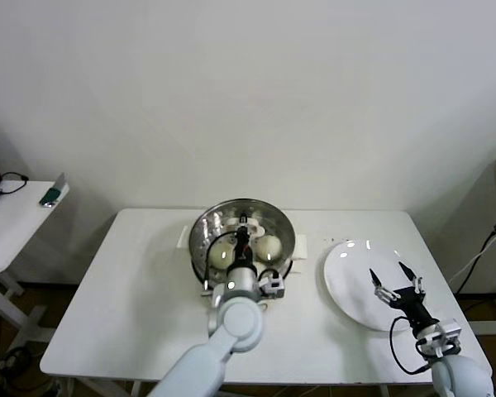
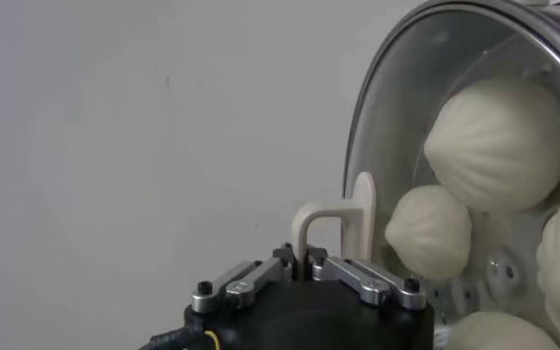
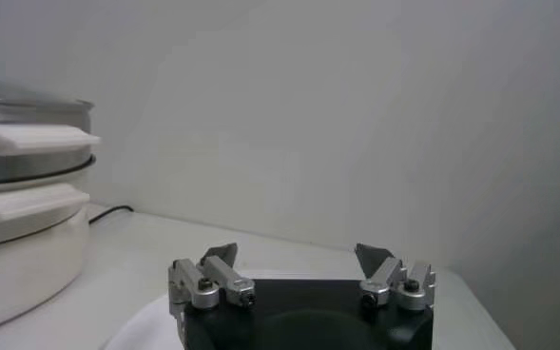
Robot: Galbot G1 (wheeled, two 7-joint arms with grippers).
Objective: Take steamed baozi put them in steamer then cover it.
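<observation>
The steel steamer [image 1: 200,236] stands at the table's back middle with cream-white baozi [image 1: 269,246] inside. A clear glass lid [image 2: 394,86] lies over it, and several baozi [image 2: 500,143] show through the glass in the left wrist view. My left gripper [image 1: 243,237] is above the steamer's middle, shut on the lid's white handle [image 2: 332,221]. My right gripper [image 1: 395,279] is open and empty above the flat white plate [image 1: 351,285] at the right. The steamer's side [image 3: 23,228] shows in the right wrist view.
The white table [image 1: 132,298] holds the steamer and the plate. A small white side table [image 1: 8,223] with a few items stands at the far left. A black cable [image 3: 108,213] runs behind the steamer base.
</observation>
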